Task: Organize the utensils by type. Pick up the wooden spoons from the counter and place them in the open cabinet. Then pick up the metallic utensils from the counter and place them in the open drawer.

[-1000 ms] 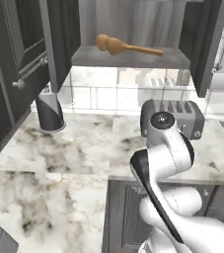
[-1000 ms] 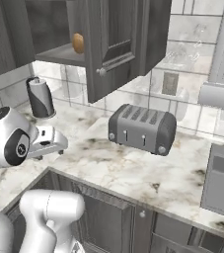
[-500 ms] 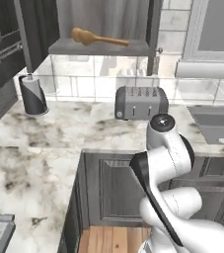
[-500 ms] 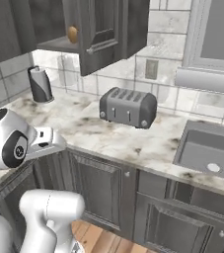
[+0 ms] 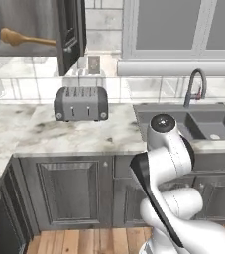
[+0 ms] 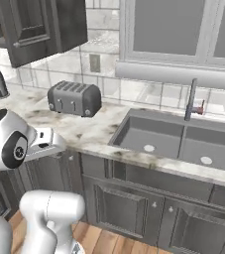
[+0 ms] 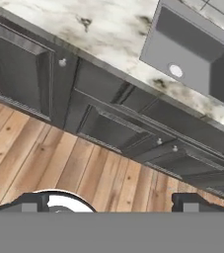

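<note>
From where I stand, the counter (image 5: 44, 134) lies bare in front of and to both sides of the toaster (image 5: 81, 103), which sits near the tiled wall. Above it the cabinet (image 5: 29, 27) stands open, its door (image 5: 70, 30) swung out over the toaster's left end and hanging across that approach; two wooden spoons (image 5: 25, 38) already lie on the shelf. To the right the sink (image 6: 176, 141) drops below counter level, with the faucet (image 6: 192, 99) rising at its back edge. Below, closed dark cabinet fronts (image 7: 103, 123) face open wooden floor (image 7: 69, 173).
</note>
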### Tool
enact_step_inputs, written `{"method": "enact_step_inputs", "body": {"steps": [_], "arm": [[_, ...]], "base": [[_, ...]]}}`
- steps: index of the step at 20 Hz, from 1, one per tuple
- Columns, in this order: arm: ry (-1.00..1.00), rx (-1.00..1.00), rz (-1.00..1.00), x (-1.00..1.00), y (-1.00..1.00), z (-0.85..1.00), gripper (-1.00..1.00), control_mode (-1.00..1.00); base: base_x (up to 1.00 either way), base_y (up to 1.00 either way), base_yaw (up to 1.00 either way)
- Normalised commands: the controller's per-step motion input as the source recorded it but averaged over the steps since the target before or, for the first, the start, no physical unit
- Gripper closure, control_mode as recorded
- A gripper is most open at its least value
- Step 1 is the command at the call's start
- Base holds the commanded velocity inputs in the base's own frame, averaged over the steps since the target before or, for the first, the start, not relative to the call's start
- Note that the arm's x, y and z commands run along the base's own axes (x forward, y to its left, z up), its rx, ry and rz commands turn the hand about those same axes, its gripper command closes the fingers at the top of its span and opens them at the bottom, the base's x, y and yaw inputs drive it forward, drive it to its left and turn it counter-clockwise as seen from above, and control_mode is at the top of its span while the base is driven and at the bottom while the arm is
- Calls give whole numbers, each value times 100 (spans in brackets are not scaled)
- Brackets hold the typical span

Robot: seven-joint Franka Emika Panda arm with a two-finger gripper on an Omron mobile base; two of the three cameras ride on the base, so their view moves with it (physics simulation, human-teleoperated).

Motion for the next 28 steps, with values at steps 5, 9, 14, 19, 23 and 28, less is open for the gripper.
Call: {"method": "enact_step_inputs", "body": {"steps": [5,9,14,19,23,28], "arm": [[0,0,0,0,0,0,-100,100],[0,0,0,0,0,0,-100,100],[0,0,0,0,0,0,-100,100],[0,0,0,0,0,0,-100,100],[0,0,0,0,0,0,-100,100],[0,0,0,0,0,0,-100,100]], "base": [[-10,-100,-28],[-3,-100,-27],[-1,-99,-29],[0,-95,-36],[0,-93,-39],[0,-92,-39]]}}
